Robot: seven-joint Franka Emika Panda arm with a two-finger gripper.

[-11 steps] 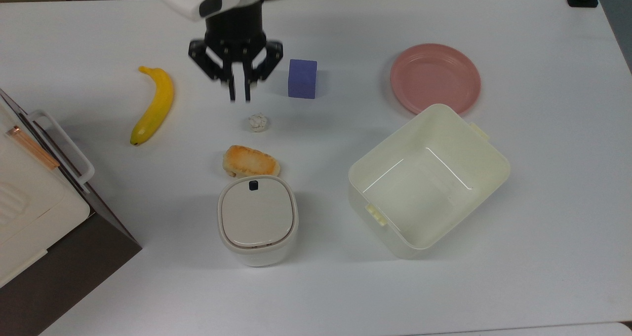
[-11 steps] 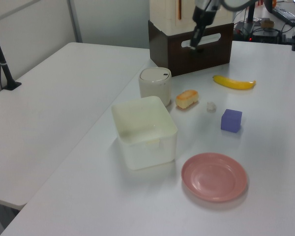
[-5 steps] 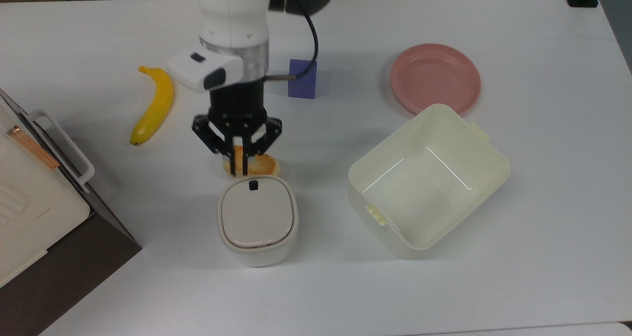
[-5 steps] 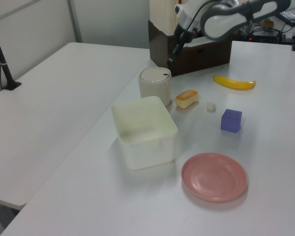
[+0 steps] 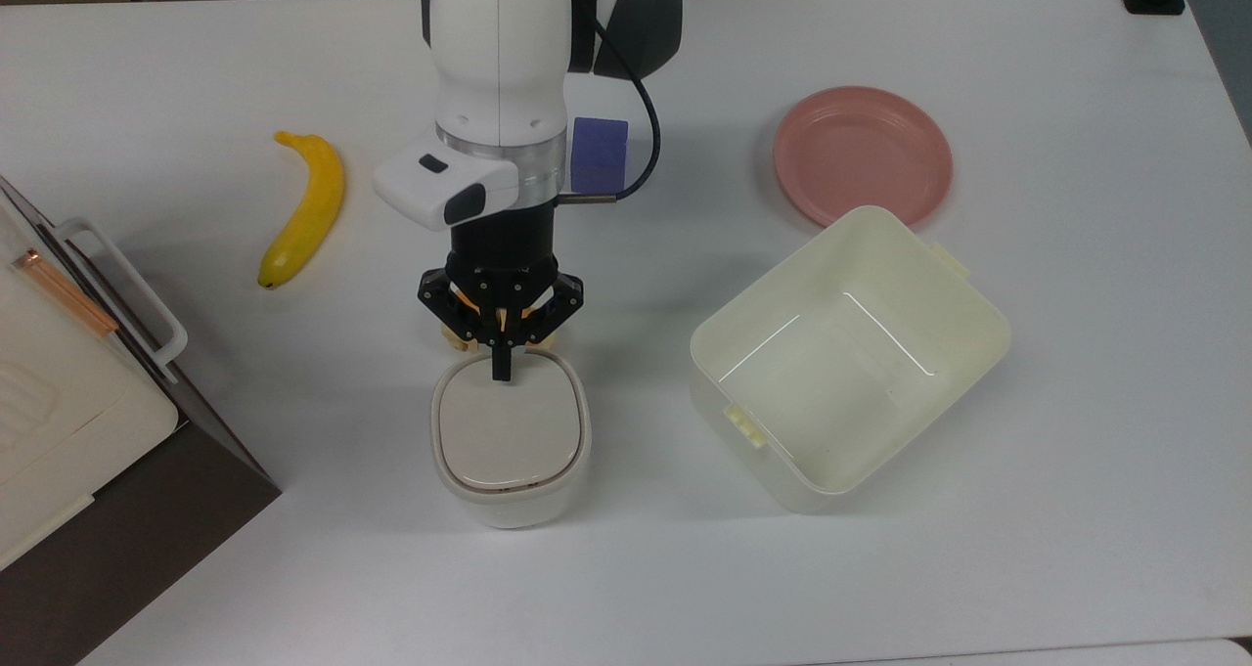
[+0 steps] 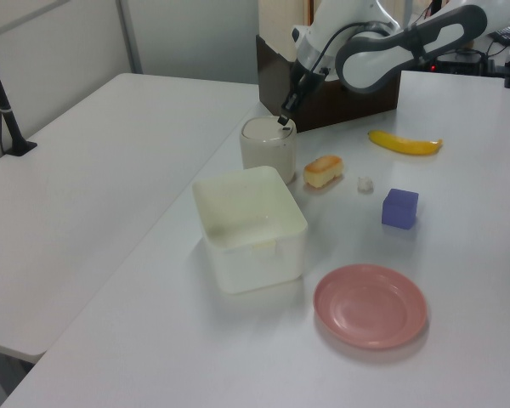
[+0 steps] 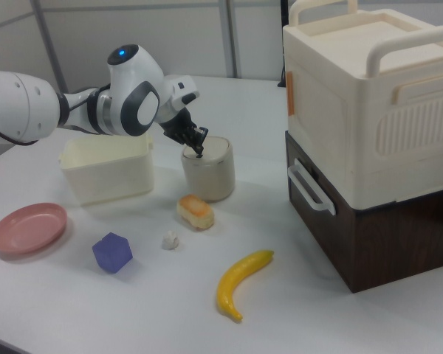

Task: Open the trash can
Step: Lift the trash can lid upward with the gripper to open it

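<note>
The trash can (image 5: 511,436) is a small white rounded-square bin with a flat beige-grey lid, standing at the middle of the table. Its lid lies flat and closed. My gripper (image 5: 501,368) points down with its black fingers shut together, their tips on the lid's far rim where the small dark button sits; the button is hidden beneath them only in the top view. In the left view the gripper (image 6: 281,121) touches the top edge of the trash can (image 6: 268,146). From the right view, the gripper (image 7: 200,153) meets the trash can (image 7: 208,175) at its rim.
A large cream lidless tub (image 5: 963,294) stands at the top view's right, a pink plate (image 5: 863,153) beyond it. A purple block (image 5: 599,153), a banana (image 5: 305,206) and a bread roll (image 7: 196,212) lie nearby. A brown-and-cream box (image 5: 59,373) fills the top view's left edge.
The arm has swung from near the purple block over the bread roll and down onto the trash can's rim. The fingers have come together. The lid has not moved.
</note>
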